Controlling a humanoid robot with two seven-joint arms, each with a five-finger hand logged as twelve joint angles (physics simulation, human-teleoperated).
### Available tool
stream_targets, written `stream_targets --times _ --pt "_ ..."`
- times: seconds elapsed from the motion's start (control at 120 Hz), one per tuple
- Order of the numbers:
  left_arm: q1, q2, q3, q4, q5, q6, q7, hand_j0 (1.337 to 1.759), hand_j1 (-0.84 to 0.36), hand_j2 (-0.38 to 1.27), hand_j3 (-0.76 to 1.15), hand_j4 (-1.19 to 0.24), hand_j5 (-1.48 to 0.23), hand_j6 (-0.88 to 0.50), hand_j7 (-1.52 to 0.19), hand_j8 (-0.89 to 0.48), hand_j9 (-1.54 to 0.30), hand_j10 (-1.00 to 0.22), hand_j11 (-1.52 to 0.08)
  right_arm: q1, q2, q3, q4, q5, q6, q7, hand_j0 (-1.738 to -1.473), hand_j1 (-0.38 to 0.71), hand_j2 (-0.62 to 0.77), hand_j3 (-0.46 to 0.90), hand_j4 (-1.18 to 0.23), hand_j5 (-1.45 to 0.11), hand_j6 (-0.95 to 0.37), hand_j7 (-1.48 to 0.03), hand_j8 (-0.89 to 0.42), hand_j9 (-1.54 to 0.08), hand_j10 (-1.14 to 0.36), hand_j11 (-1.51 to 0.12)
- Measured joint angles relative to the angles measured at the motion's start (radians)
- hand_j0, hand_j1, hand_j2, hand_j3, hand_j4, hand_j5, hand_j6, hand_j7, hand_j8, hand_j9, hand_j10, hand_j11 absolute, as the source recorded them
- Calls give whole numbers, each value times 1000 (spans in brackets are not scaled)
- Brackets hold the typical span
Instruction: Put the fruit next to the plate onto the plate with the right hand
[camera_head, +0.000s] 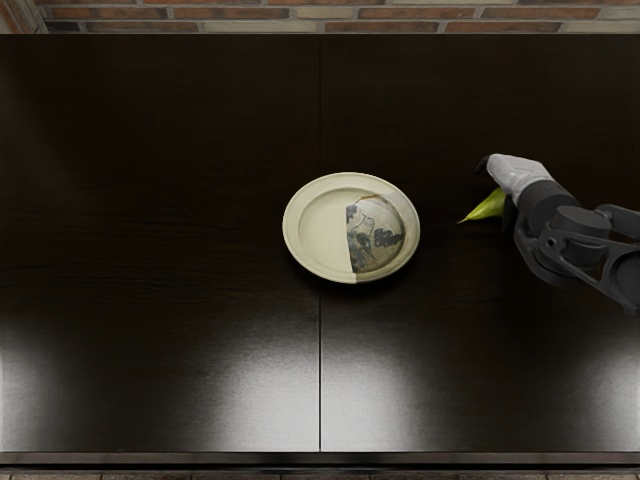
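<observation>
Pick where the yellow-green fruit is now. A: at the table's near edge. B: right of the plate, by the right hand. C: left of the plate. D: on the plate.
B: the fruit shows right of the plate, apart from it, partly hidden by the right hand.

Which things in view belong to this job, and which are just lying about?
Job: fruit, plate, right robot hand.
Not part of it: table, brick wall.
</observation>
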Motion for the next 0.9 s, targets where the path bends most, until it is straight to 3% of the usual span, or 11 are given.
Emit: stream_targets --times 0.9 --pt "0 0 0 0 0 0 0 1658 325 4 0 -20 -26 -20 -26 -20 -26 -20 -26 -10 13 -10 -15 -3 -7 0 -1658 148 -75 0 -441 -528 -432 -546 -384 -538 -369 -547"
